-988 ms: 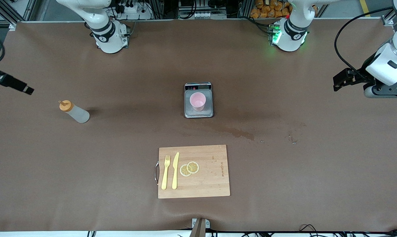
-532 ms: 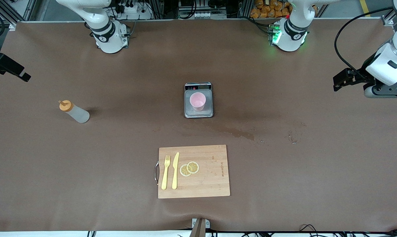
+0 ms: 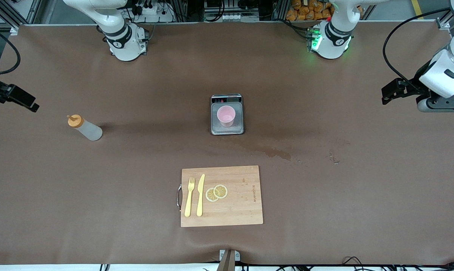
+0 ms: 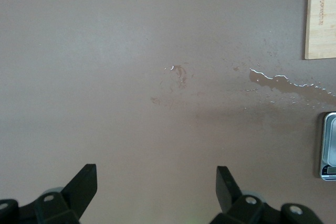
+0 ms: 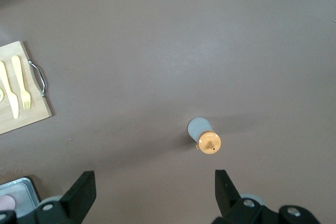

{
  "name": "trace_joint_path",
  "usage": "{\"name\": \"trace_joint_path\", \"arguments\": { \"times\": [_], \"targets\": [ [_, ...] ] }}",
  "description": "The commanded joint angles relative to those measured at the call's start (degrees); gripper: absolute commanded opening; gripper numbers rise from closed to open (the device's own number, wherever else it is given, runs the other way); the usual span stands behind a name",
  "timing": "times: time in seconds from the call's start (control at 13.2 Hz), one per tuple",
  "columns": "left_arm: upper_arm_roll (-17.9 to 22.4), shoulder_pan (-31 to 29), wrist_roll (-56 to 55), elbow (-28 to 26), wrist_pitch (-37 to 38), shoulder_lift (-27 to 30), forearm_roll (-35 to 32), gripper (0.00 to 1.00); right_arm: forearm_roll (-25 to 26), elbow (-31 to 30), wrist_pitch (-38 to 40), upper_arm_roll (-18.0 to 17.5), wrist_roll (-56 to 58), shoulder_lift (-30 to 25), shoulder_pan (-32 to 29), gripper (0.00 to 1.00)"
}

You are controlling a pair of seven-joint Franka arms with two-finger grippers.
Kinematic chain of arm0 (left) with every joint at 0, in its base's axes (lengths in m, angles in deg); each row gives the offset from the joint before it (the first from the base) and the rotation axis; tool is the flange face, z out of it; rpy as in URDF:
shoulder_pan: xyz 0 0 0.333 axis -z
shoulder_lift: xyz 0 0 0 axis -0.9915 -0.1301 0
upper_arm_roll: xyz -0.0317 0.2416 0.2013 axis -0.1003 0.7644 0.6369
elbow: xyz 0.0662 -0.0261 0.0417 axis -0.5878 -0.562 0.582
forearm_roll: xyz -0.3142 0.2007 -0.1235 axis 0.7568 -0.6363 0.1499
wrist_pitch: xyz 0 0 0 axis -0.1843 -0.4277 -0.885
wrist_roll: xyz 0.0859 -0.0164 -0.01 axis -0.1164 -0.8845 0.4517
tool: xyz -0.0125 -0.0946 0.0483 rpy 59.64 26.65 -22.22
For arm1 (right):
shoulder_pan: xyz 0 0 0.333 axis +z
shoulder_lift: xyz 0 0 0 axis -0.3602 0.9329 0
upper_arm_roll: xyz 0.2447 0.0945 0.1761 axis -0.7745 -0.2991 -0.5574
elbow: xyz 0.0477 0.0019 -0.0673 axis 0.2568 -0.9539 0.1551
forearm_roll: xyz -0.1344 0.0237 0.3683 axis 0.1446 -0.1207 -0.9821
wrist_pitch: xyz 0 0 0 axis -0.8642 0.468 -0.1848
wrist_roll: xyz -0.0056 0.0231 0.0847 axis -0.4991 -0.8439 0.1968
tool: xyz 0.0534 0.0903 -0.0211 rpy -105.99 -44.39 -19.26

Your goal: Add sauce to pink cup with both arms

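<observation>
- The sauce [image 3: 85, 128] is seen standing on the bench [image 3: 136, 169] toward the right arm's end.
- The pink cup [image 3: 226, 115] is set on the scale [image 3: 227, 114].
- The right pincer [image 5: 152, 190] is held wide open, empty, over the sauce.
- The left pincer [image 4: 156, 184] is held open, empty, over bare bench.

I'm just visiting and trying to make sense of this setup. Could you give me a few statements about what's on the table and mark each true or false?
1. The pink cup stands on the scale. True.
2. The right gripper holds the sauce bottle. False: it is open in the air, and the bottle stands free on the table toward the right arm's end.
3. A fork and a knife lie side by side on the cutting board. True.
4. The board lies farther from the front camera than the scale. False: it lies nearer.
5. The left gripper is shut on the cup. False: it is open over bare table, holding nothing.
</observation>
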Motion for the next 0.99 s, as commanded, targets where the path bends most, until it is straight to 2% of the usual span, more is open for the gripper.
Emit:
{"name": "trace_joint_path", "arguments": {
  "times": [0.0, 0.91],
  "targets": [
    [-0.12, -0.43, 0.26, 0.01, -0.36, 0.21, 0.86, 1.0, 1.03, 3.5, 1.75, 0.33, 0.19, 1.51, 0.2, 1.0],
    [-0.12, -0.35, 0.26, -1.4, -1.24, 1.53, 0.86, 1.0, 0.59, 3.59, 1.4, 0.33, 0.71, 0.99, 0.38, 1.0]
  ]
}}
